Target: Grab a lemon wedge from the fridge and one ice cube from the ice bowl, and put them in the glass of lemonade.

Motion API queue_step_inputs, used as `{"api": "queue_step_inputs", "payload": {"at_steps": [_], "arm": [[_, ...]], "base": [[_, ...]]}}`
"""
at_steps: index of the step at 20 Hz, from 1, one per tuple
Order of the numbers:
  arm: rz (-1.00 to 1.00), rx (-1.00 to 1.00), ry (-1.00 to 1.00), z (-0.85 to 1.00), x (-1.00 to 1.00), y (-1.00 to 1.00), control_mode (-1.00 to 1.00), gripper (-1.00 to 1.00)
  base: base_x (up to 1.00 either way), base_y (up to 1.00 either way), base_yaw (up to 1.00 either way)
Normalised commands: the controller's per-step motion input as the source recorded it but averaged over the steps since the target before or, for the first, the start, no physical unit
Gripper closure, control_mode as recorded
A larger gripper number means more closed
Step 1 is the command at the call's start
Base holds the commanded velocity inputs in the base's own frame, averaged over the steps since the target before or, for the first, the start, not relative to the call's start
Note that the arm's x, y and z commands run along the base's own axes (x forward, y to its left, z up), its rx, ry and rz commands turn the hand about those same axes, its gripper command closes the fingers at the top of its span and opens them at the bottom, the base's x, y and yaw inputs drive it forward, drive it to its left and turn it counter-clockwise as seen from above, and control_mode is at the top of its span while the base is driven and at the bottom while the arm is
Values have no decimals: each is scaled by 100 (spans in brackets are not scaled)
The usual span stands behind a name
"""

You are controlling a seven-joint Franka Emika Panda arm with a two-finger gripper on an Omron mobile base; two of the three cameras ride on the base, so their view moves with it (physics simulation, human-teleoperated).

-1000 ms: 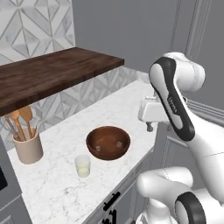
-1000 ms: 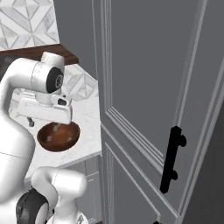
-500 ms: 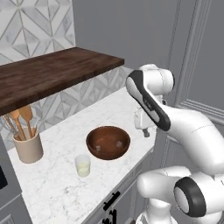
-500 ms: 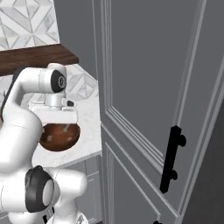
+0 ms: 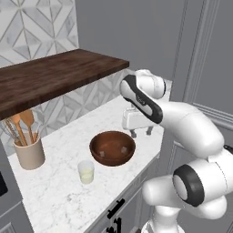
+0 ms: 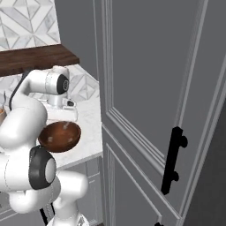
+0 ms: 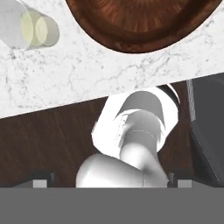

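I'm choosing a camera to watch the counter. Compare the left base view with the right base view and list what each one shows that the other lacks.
Left base view alone: the glass of lemonade and a beige utensil cup with wooden spoons.

Right base view alone: a tall grey panelled door with a black handle.

Both: the ice bowl, the marble counter, the dark wooden shelf and the patterned wall tiles.
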Motion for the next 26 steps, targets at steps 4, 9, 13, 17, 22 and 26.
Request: {"api": "queue_step_inputs", "payload": {"at_steps": [4, 9, 13, 17, 22, 26], "arm": [[-23, 0, -6, -55, 48, 25, -100, -100], [-19, 0, -12, -53, 18, 31, -100, -100], [-16, -1, -11, -33, 10, 24, -100, -100], [-12, -9, 0, -12, 41, 10, -100, -100], [-8, -13, -1, -4, 59, 36, -100, -100], [-4, -6, 0, -55, 50, 40, -100, -100]], "base": [[0, 0, 0], [0, 0, 0], [0, 0, 0], [0, 0, 0], [0, 0, 0], [0, 0, 0]]}}
